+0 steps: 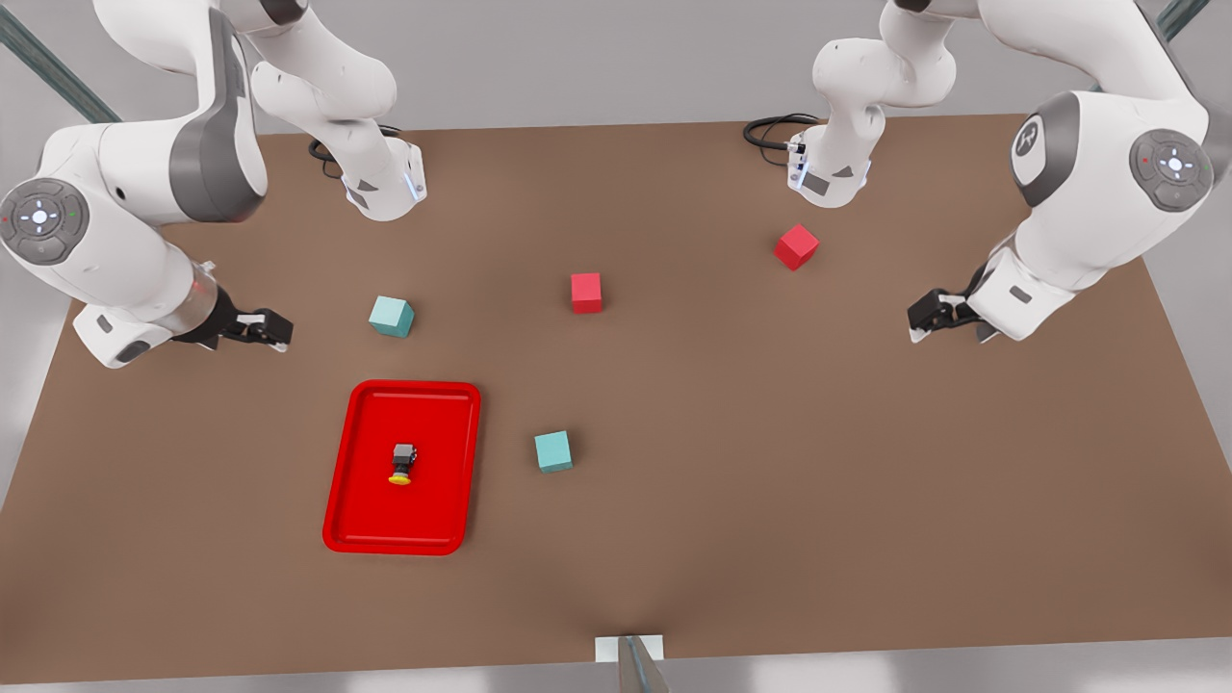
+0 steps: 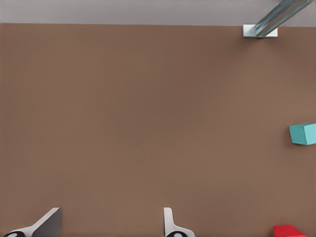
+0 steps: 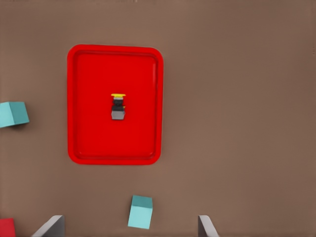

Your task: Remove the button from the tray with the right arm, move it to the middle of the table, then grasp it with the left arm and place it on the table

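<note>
A: Where is the button (image 1: 402, 463)?
B: Lying on its side near the middle of the tray (image 1: 358, 525), yellow cap toward the table's (image 1: 770, 481) near edge in the front view. Nothing touches it.

A: Right gripper (image 1: 262, 329)?
B: At the front view's left, raised above the table, well apart from the button, beyond the tray's far end. Fingers (image 3: 51, 227) spread, holding nothing. A teal cube (image 1: 391, 316) lies near it.

A: Left gripper (image 1: 930, 315)?
B: At the front view's right, far from the tray. Fingers (image 2: 170, 223) parted, empty, bare table below.

A: Other items?
B: Second teal cube (image 1: 553, 450) just beside the tray; two red cubes (image 1: 586, 293) farther back.
</note>
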Motion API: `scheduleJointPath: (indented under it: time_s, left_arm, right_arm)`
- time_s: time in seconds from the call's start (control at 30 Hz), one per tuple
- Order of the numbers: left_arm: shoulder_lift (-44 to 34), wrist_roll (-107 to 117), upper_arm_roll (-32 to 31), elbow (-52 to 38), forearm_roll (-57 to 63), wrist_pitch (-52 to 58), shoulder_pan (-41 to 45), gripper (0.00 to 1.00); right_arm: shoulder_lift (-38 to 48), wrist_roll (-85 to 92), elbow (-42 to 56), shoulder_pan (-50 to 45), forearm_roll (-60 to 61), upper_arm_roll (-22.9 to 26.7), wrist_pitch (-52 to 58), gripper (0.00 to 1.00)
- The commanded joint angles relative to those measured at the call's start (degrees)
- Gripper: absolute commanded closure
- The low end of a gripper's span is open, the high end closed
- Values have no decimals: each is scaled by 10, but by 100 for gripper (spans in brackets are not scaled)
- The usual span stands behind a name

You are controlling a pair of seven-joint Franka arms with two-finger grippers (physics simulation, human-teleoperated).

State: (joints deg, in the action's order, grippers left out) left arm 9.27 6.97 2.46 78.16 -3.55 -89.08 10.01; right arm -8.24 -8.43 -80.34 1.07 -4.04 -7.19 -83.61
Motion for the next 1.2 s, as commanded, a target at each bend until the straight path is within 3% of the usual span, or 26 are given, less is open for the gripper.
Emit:
scheduleJointPath:
  time_s: [0.0,0.13,0.33,0.7,1.17]
  left_arm:
    - [1,30,0,0,0,2,-1,0]
    - [8,29,0,0,0,6,-1,0]
    - [13,30,0,0,0,6,-1,0]
    - [28,29,-10,9,-1,5,1,0]
    - [66,30,-10,8,2,-38,3,0]
  right_arm:
    - [-1,-17,2,2,4,0,-3,0]
    - [-7,-17,-1,-5,3,-1,5,0]
    - [-116,-26,-10,-27,-1,0,17,0]
    - [-115,-74,-301,-14,-1,0,-394,0]
    - [-193,-77,-289,-44,24,-1,-573,0]
